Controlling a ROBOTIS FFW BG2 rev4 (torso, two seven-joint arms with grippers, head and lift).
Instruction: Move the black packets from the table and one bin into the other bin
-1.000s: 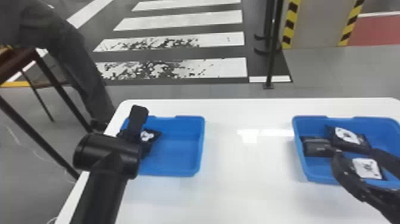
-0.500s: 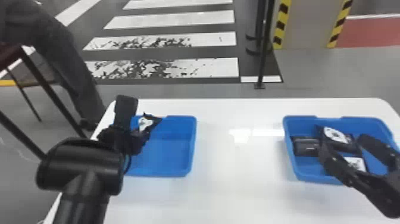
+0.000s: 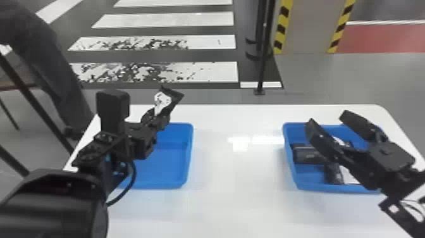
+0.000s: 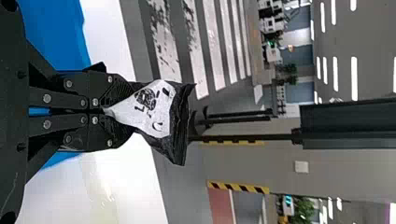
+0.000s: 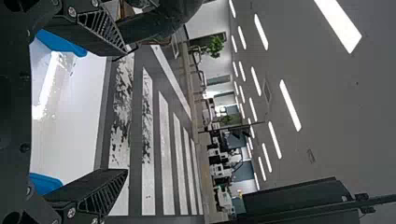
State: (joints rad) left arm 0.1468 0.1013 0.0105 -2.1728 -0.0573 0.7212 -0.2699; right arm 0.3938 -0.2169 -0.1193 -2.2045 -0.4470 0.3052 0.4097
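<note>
Above the back of the left blue bin [image 3: 172,171], my left gripper [image 3: 159,115] is shut on a black packet [image 3: 170,98] with a white label. In the left wrist view the gripper [image 4: 100,111] pinches one end of that packet [image 4: 154,108]. My right gripper [image 3: 329,122] stands open over the right blue bin [image 3: 335,189], with nothing between its fingers; the right wrist view has this gripper [image 5: 123,112] spread wide too. Inside the right bin lie a dark packet [image 3: 305,155] and a white-labelled one [image 3: 348,175], partly covered by the right gripper.
Both bins stand on a white table [image 3: 237,202], with a wide stretch of tabletop between them. Behind the table's back edge are a black post [image 3: 264,57] and a striped crossing on the floor. A person's leg shows beyond the table at the left.
My left gripper has lifted the packet up out of the left bin. The right gripper has risen higher over the right bin, its fingers spread. The head view has shifted slightly.
</note>
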